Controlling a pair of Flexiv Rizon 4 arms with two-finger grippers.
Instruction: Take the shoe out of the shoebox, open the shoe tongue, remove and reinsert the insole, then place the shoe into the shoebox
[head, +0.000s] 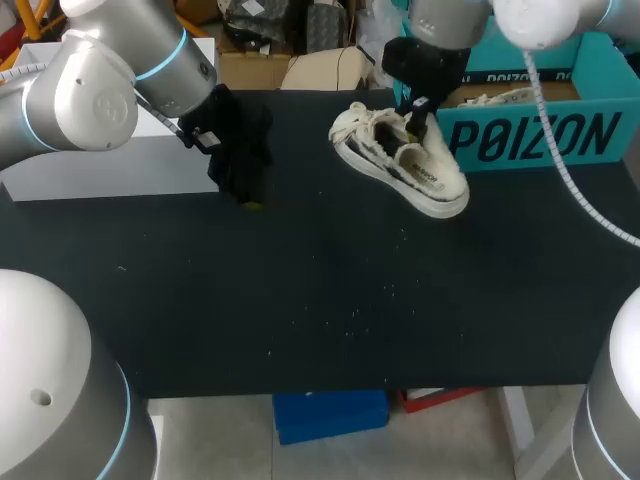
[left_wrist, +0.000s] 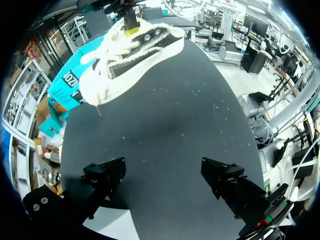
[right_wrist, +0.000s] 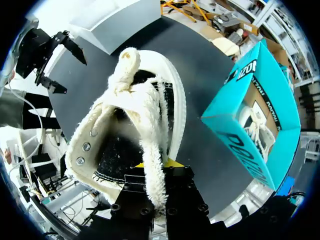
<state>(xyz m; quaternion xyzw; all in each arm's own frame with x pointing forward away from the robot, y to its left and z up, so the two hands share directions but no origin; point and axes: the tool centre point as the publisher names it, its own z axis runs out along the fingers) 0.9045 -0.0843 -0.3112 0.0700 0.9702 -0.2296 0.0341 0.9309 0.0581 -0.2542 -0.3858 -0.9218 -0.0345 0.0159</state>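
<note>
A white shoe (head: 400, 160) with a fuzzy cream collar and laces hangs tilted just in front of the teal shoebox (head: 540, 130) at the back right. My right gripper (head: 418, 118) comes down from above and is shut on the shoe's collar edge (right_wrist: 152, 150). The dark inside of the shoe (right_wrist: 112, 155) shows in the right wrist view, beside the shoebox (right_wrist: 250, 100). My left gripper (head: 240, 165) stands open at the back left, well apart from the shoe. Its black fingers (left_wrist: 105, 175) are spread wide over the table, with the shoe (left_wrist: 130, 55) far ahead of them.
A white box (head: 100, 165) lies at the back left beside my left arm. A second white shoe (head: 500, 98) rests inside the shoebox. The black table top (head: 300, 300) runs forward to the near edge.
</note>
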